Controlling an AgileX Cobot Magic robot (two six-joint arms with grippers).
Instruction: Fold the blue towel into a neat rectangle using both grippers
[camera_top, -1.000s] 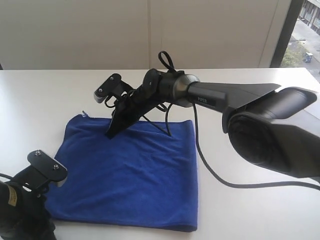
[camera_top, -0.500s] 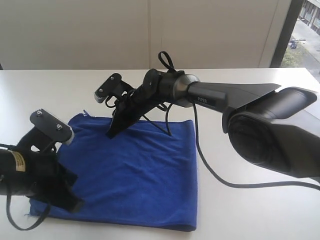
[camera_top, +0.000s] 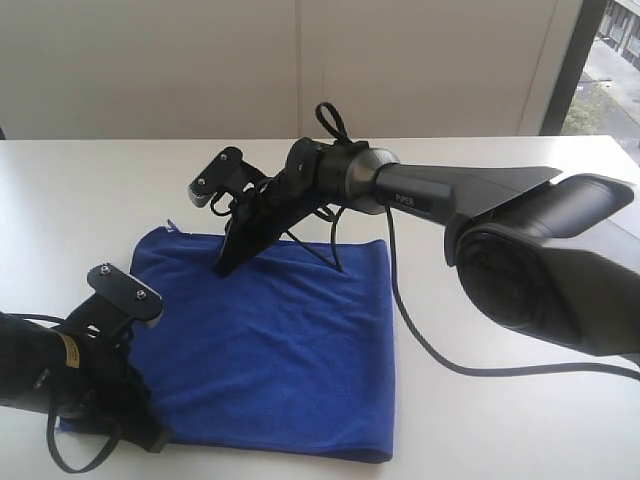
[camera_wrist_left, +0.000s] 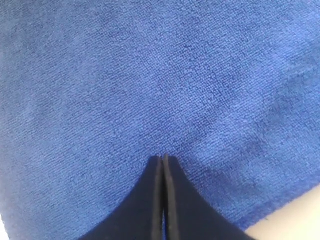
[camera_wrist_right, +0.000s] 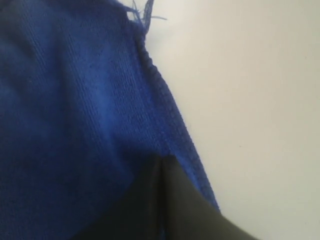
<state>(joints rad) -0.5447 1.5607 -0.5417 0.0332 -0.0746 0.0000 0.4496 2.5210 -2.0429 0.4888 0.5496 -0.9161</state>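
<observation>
Both pairs clenched: left fingers (camera_wrist_left: 145, 210) sit on the blue towel (camera_top: 290, 340), right fingers (camera_wrist_right: 180, 210) at its edge.

Towel (camera_top: 290, 340) on table (camera_top: 500, 430) — front left

Robotics test bench in a bright, office-like room.

A wide, plain white table (camera_top: 60, 190) fills the lower frame. It carries a black robot arm with a grey sleeve marked "PiPER" (camera_top: 470, 190), reaching in from the right, and a second black robot arm (camera_top: 50, 370) at the lower left. Behind them runs a wall of bare pale panels (camera_top: 150, 60), and at the upper right a dark-framed window (camera_top: 612, 60) shows greenery and a pale road outside.
</observation>
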